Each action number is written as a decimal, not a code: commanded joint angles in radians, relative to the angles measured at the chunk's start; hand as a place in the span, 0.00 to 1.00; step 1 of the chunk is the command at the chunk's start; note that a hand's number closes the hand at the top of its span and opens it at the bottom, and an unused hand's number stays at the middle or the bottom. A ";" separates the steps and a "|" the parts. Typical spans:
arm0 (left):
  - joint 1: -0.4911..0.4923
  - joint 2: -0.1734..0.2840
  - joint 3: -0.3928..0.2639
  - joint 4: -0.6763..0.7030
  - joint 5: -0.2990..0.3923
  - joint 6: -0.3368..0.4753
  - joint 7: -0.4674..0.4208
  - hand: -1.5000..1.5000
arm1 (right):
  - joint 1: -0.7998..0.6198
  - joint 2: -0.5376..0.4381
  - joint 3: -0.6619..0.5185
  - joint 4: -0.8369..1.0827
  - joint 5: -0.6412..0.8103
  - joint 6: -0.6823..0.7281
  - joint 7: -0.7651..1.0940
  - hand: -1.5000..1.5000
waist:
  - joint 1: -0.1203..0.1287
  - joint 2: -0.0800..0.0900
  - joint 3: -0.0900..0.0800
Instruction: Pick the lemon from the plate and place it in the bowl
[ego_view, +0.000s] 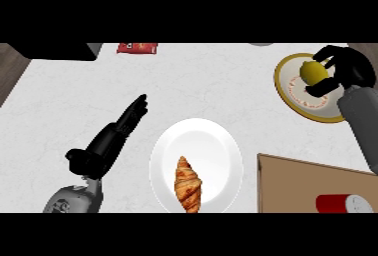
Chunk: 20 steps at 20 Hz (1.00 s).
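Lemon (313, 71) sits in our right hand (341, 67), fingers curled round it over the plate (304, 102); we judge a partial wrap may let it roll.

Colours on the pale marbled surface (66, 100)

Yellow lemon (312, 71) on gold-rimmed plate (284, 90) with red ring; golden-brown striped croissant (188, 185) in white bowl (214, 140); red packet (137, 47); tan board (295, 185); black hands.

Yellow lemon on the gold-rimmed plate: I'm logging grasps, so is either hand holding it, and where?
The right hand curls round the yellow lemon, fingers above and thumb below, over the gold-rimmed plate. The left hand holds nothing.
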 joint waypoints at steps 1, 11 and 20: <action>-0.005 0.020 0.010 0.013 -0.001 -0.022 -0.017 0.50 | -0.067 -0.031 -0.067 0.137 -0.068 0.102 -0.115 0.00 | 0.011 0.005 0.001; -0.056 -0.023 0.004 -0.014 -0.006 0.011 0.066 0.50 | -0.098 -0.029 -0.237 0.203 -0.189 -0.106 -0.288 0.00 | 0.006 0.005 0.002; 0.013 -0.015 -0.001 0.012 -0.015 -0.013 -0.027 0.50 | -0.063 -0.181 -0.447 0.251 -0.384 -0.036 -0.375 0.00 | 0.001 0.005 0.001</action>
